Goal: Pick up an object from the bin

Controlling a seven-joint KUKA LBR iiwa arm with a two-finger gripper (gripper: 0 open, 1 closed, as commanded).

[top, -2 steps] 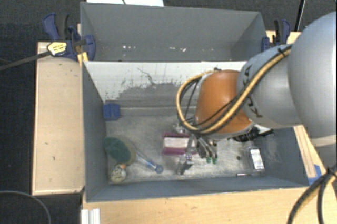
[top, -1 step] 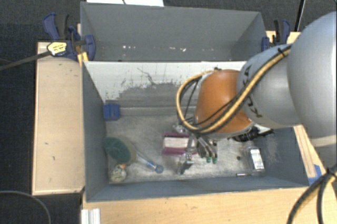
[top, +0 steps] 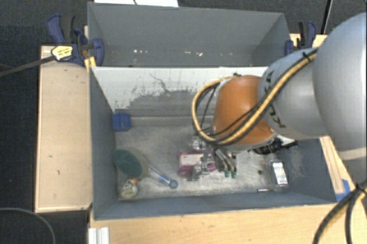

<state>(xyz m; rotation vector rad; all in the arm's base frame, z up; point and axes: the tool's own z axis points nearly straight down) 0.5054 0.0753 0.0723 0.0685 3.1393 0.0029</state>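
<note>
The gripper hung low over the bin floor, just to the right of a purple block, near enough that they may have touched. Whether the gripper was spread or pressed together could not be told (the orange wrist cover and cables hid much of it). A pick would probably mean a short shift leftward onto that block. Counted from the purple block: one green round brush well to its left, one blue block left and farther back, one small round thing left and forward, and one silvery rectangular piece well to its right.
</note>
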